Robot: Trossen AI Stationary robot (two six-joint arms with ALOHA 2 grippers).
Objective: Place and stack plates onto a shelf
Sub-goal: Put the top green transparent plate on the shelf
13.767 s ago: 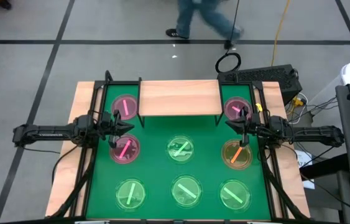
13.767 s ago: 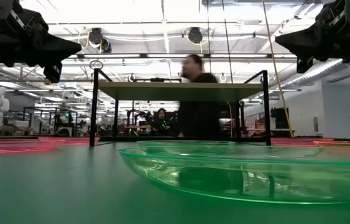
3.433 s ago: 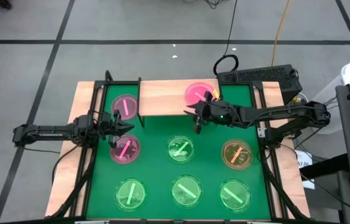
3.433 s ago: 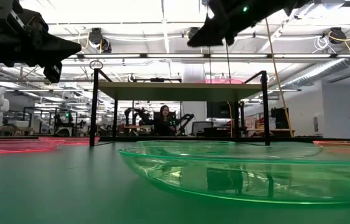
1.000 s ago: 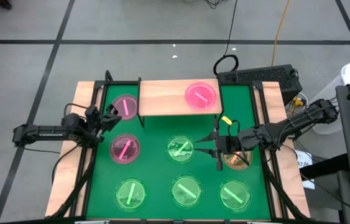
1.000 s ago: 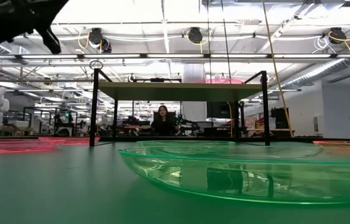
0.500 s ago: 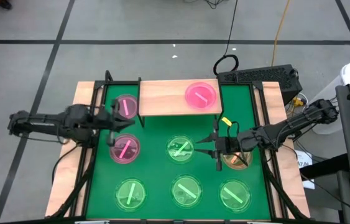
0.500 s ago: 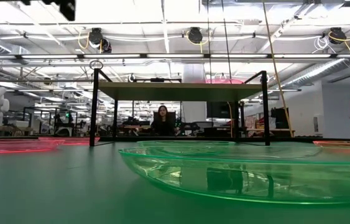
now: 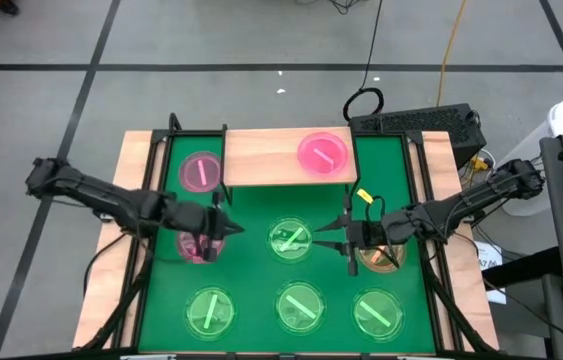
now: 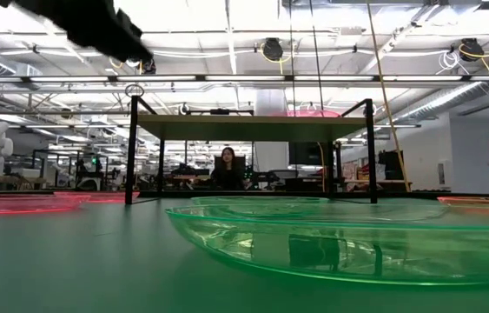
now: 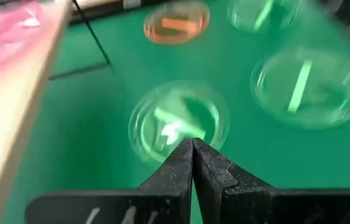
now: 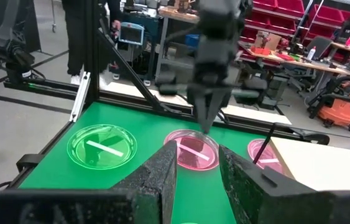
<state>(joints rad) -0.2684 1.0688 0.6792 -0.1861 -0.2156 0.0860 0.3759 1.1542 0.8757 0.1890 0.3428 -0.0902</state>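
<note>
One plate [image 9: 322,153] sits on the shelf [image 9: 261,157], toward its right end; the other plates lie on the mat [image 9: 251,262] below.

- A grey concrete floor [image 9: 211,40] crossed by dark tape lines [image 9: 91,70] surrounds the pale wood tabletop [image 9: 111,270].
- A yellow cable [image 9: 451,50] and a coiled black cable [image 9: 366,100] lie on the floor beyond the tabletop's far right corner, near a black equipment case [image 9: 431,122].
- Bright ceiling lights [image 10: 183,13] and overhead rails [image 10: 313,78] span a large workshop hall.
- A seated person [image 10: 226,167] works at a distant bench.
- Red storage bins [image 12: 286,12] line shelving; an orange shop vacuum [image 12: 341,115] stands beside cluttered workbenches [image 12: 286,59].
</note>
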